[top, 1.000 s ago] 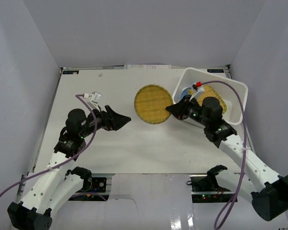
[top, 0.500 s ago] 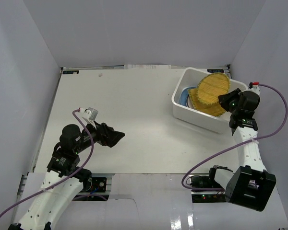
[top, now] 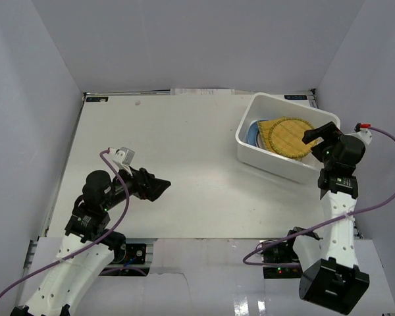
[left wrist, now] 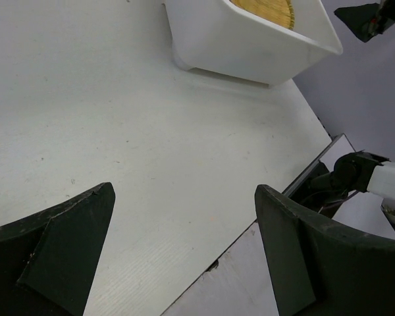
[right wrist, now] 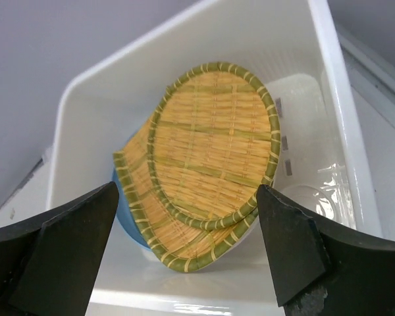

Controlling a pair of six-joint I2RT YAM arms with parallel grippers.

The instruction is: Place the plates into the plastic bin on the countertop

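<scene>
The white plastic bin stands at the back right of the countertop. Inside it a round yellow woven plate lies tilted on a squarish woven plate. A blue plate shows beneath them. My right gripper hangs open just above the bin's right side, holding nothing. High over the near left of the countertop, my left gripper is open and empty, pointing toward the bin.
Pale grey walls enclose the countertop on three sides. The table's near edge runs under my left fingers, with arm bases and cables below it. A purple cable loops off the right arm.
My right gripper carried the round woven plate from the countertop to the bin, opened and let it drop onto the squarish one. My left arm drew back toward the near left.
</scene>
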